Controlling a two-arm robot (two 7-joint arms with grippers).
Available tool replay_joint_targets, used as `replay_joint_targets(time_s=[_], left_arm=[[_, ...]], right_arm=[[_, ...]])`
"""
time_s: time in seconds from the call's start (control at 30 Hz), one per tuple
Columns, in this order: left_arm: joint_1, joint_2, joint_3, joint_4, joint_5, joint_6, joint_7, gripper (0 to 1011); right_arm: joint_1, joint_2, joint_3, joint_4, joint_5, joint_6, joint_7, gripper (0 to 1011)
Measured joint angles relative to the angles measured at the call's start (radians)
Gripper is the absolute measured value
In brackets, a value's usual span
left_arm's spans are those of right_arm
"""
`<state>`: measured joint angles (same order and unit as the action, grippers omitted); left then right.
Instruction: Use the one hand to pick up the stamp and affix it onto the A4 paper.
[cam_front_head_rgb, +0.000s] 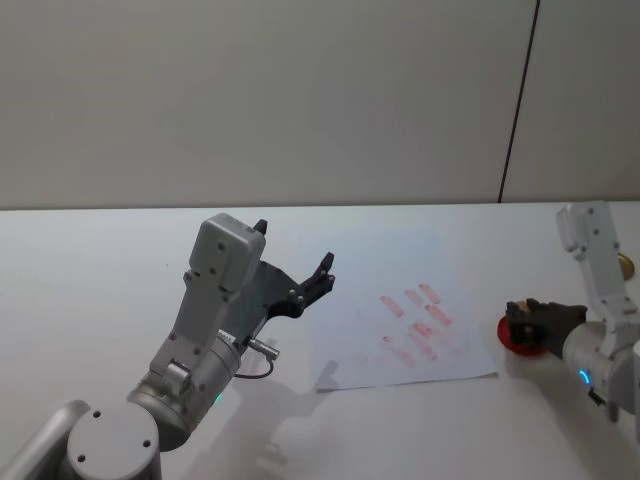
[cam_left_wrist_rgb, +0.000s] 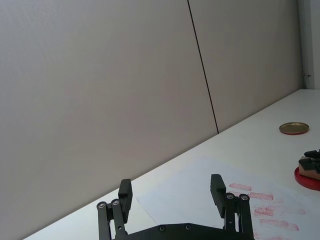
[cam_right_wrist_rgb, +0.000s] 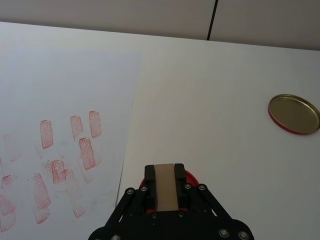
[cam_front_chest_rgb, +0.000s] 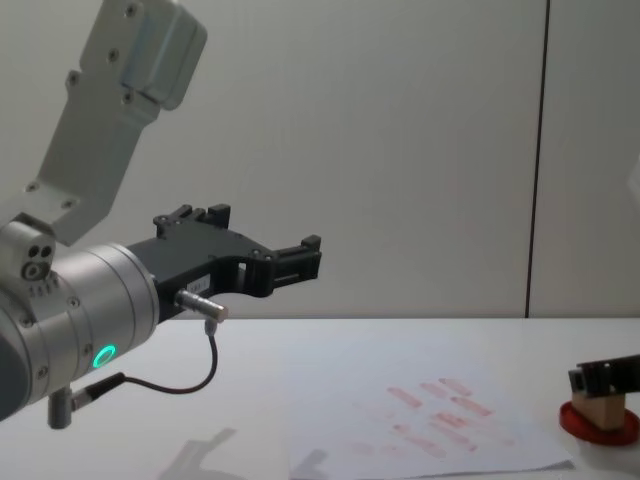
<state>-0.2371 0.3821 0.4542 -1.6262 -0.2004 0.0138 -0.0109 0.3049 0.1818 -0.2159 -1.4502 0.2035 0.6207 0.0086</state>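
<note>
My right gripper (cam_front_head_rgb: 530, 322) (cam_right_wrist_rgb: 165, 172) is at the table's right side, shut on the stamp (cam_right_wrist_rgb: 166, 192), a light-tan wooden block. In the chest view the stamp (cam_front_chest_rgb: 600, 409) stands upright with its lower end on the round red ink pad (cam_front_chest_rgb: 598, 426) (cam_front_head_rgb: 503, 336). The A4 paper (cam_front_head_rgb: 380, 270) (cam_right_wrist_rgb: 60, 85) lies flat to the left of the pad, with several red rectangular marks on it. My left gripper (cam_front_head_rgb: 294, 245) (cam_left_wrist_rgb: 171, 184) hangs open in the air over the paper's left edge, with nothing in it.
A gold round lid (cam_right_wrist_rgb: 294, 114) (cam_left_wrist_rgb: 294, 128) lies on the white table beyond the ink pad, near the right edge. A grey wall runs along the table's far side. The left arm's large body fills the near left.
</note>
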Motion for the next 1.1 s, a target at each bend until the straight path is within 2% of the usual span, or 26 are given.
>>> replay_joint_targets(time_s=[0.73,1.1], left_arm=[[0.000,0.000,0.000,0.000,0.000,0.000,0.000,993],[0.000,0.000,0.000,0.000,0.000,0.000,0.000,993]], right_arm=[[0.012,-0.009,0.016,0.055,0.022,-0.008,-0.005,212],[0.009,-0.011,0.015,0.028,0.011,-0.028,0.005,212]])
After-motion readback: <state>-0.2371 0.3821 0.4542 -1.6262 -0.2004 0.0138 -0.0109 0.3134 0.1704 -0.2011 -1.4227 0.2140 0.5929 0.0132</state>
